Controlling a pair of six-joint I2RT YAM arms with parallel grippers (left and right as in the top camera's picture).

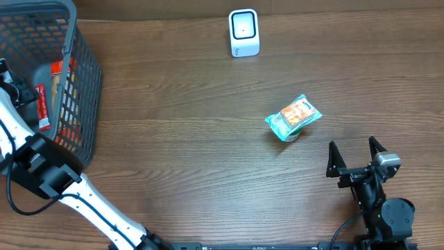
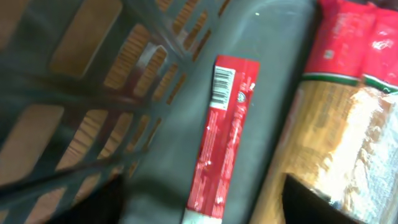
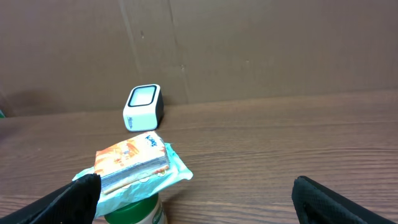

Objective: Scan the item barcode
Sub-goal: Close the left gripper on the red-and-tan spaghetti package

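The overhead camera looks straight down on the whole desk [image 1: 173, 139]. The left wrist camera peers closely into the basket [image 2: 168, 149], which sits at overhead's upper left. The right wrist camera looks low across the desk toward the snack packet [image 3: 134, 163] and barcode scanner [image 3: 143, 107], both also seen overhead.

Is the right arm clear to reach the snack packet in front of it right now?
Probably yes: the right end effector stands open, facing the snack packet, with only bare table between them.

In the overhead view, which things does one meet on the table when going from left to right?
basket → scanner → snack packet → right hand, open.
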